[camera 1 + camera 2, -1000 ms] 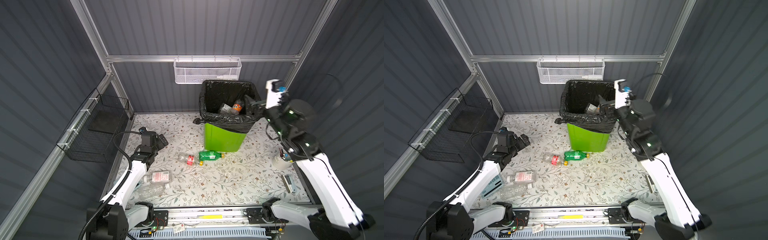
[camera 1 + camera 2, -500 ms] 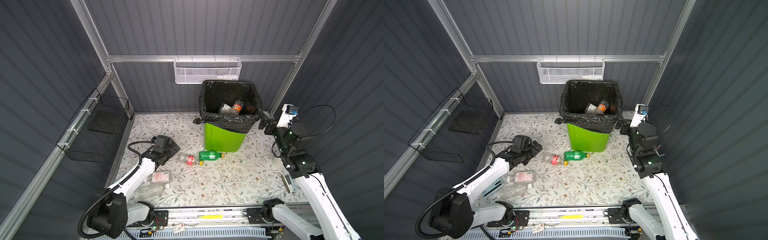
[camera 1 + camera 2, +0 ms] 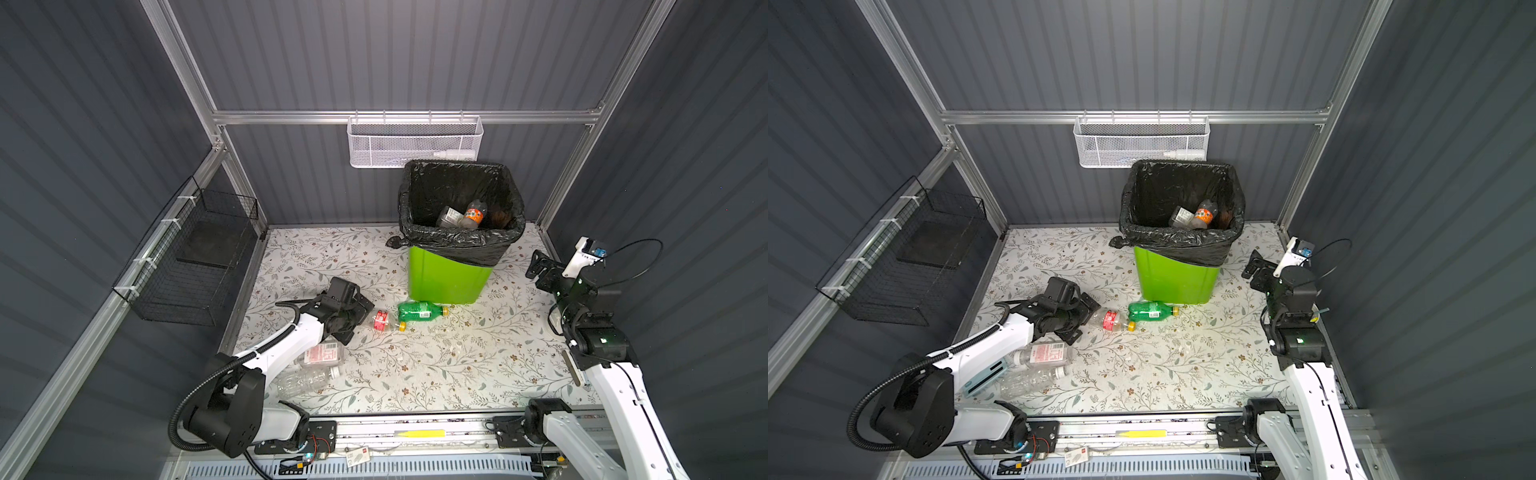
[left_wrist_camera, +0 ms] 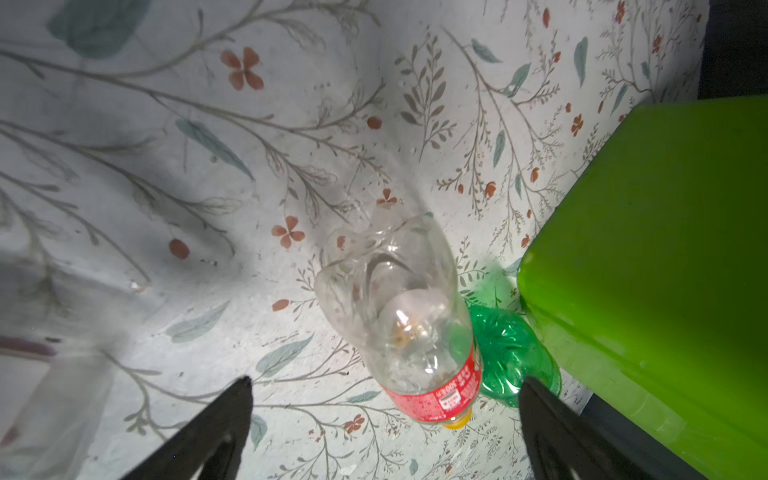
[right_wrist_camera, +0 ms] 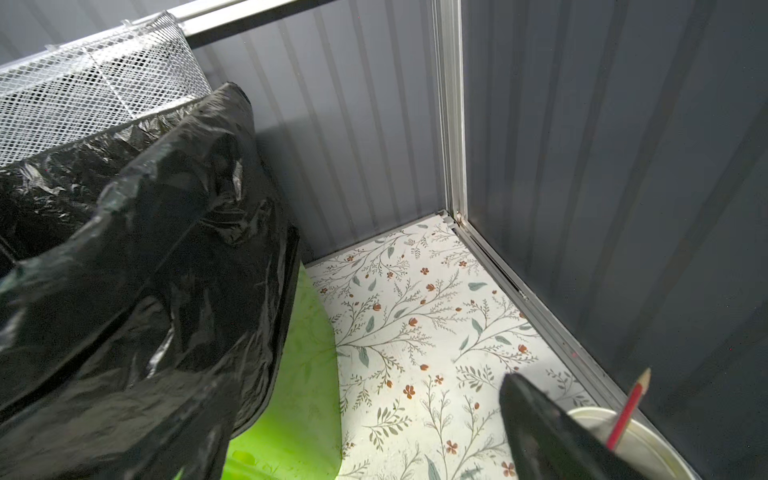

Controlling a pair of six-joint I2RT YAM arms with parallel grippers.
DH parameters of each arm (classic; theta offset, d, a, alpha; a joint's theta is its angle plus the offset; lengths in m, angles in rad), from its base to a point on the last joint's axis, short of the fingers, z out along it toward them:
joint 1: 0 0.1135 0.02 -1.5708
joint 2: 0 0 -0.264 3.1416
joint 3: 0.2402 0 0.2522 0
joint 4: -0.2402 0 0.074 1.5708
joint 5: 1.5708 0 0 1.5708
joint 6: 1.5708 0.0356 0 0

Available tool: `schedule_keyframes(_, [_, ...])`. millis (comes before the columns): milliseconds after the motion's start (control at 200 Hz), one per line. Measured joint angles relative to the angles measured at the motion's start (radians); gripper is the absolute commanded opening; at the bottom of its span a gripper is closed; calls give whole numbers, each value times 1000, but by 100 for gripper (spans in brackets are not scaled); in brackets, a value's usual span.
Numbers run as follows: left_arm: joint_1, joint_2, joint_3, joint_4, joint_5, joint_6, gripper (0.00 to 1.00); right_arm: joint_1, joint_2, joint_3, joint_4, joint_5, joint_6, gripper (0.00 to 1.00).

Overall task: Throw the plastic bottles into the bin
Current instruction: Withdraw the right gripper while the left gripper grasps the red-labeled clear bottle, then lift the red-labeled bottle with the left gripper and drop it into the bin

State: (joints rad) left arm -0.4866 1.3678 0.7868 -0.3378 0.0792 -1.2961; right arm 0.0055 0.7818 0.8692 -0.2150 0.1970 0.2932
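Note:
The green bin (image 3: 446, 282) (image 3: 1173, 282) with its black bag stands at the back; it holds an orange-label bottle (image 3: 473, 214) and others. A clear red-label bottle (image 3: 381, 321) (image 3: 1112, 321) (image 4: 399, 316) lies in front of the bin, beside a green bottle (image 3: 419, 311) (image 3: 1150, 311) (image 4: 511, 353). My left gripper (image 3: 357, 318) (image 3: 1081, 318) (image 4: 386, 381) is open just over the red-label bottle, not touching it. Two more clear bottles (image 3: 322, 355) (image 3: 303, 380) lie by the left arm. My right gripper (image 3: 540, 268) (image 3: 1256, 266) is open and empty right of the bin; both fingers show.
A white mesh basket (image 3: 415, 141) hangs on the back wall with a white squeeze bottle (image 3: 453, 154) in it. A black wire basket (image 3: 195, 257) hangs on the left wall. A white cup (image 5: 623, 440) with a red pencil stands by the right wall.
My right arm has come down from over the bin to the floor space right of it. My left gripper has moved right, up to the red-label bottle.

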Motion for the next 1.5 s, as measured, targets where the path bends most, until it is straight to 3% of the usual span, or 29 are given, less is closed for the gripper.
schedule_keyframes(605, [-17, 229, 35, 193, 102, -43, 92, -47, -64, -45, -27, -22, 33, 99])
schedule_keyframes(756, [-17, 261, 47, 241, 117, -44, 83, -53, -67, -45, -34, -31, 37, 99])
schedule_keyframes(996, [-17, 288, 47, 278, 129, -45, 58, -60, -68, -45, -44, -37, 40, 99])
schedule_keyframes(1351, [-2, 281, 48, 286, 119, -28, 47, -65, -68, -45, -47, -40, 40, 99])
schedule_keyframes(1501, [76, 203, 84, 262, 105, 40, 43, -69, -70, -45, -48, -40, 40, 99])
